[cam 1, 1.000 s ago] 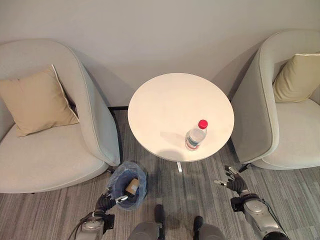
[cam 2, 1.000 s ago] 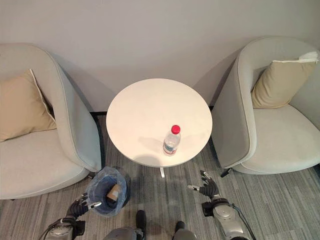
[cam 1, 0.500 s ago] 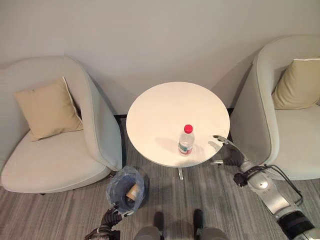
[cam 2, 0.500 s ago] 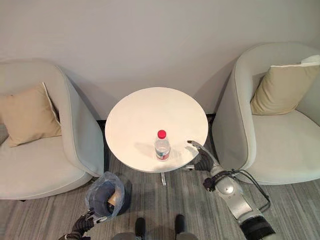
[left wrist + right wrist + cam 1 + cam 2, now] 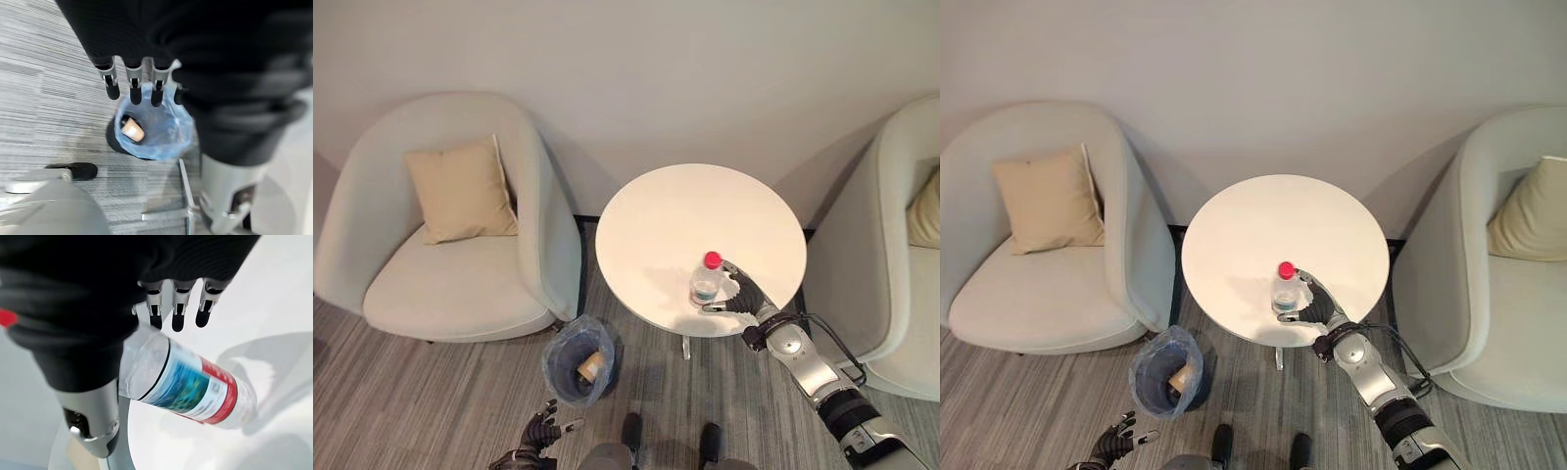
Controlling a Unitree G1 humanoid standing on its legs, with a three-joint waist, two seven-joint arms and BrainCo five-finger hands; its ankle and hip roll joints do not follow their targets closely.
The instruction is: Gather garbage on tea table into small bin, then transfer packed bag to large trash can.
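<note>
Nearest, the left hand [image 5: 542, 432] hung low over grey striped carpet [image 5: 431, 392] with fingers relaxed and spread, the small bin [image 5: 579, 359] with its blue bag just beyond it holding one brown cup [image 5: 132, 129]. Farther on, the right hand [image 5: 1317, 305] reached over the round white tea table [image 5: 685, 220], its fingers curved around but seemingly not yet clasping the one upright red-capped bottle [image 5: 705, 279] beside its palm. Beyond stood two pale armchairs [image 5: 450, 245], each with one tan cushion [image 5: 460, 191], against a plain wall.
</note>
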